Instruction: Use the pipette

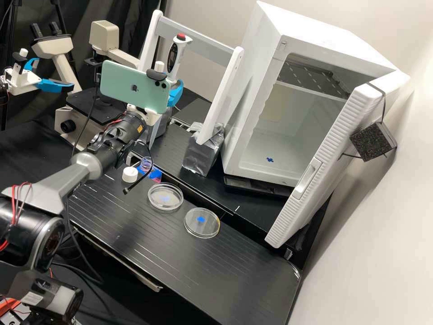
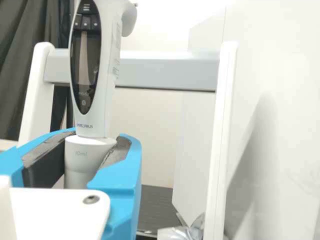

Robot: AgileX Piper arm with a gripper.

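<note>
In the high view the gripper (image 1: 175,94) is partly hidden behind a phone, one blue finger showing at its right. The pipette (image 1: 173,58), white with a dark display and a red top button, stands nearly upright in it, before the rack's crossbar. From the wrist, the gripper (image 2: 91,152) is shut on the collar of the pipette (image 2: 111,55), just below the display, a dark pad against either side. The pipette's lower end is hidden. On the bench are a small open bottle (image 1: 145,164) and two clear dishes, one (image 1: 166,204) nearer the bottle, the other (image 1: 202,230) farther right.
A white rack (image 1: 219,101) with a grey crossbar stands behind the pipette, one foot in a foil-wrapped block (image 1: 198,152). The white cabinet (image 1: 252,76) has its door open at the right. A white cap (image 1: 130,174) lies beside the bottle. A microscope (image 1: 103,36) stands behind the arm.
</note>
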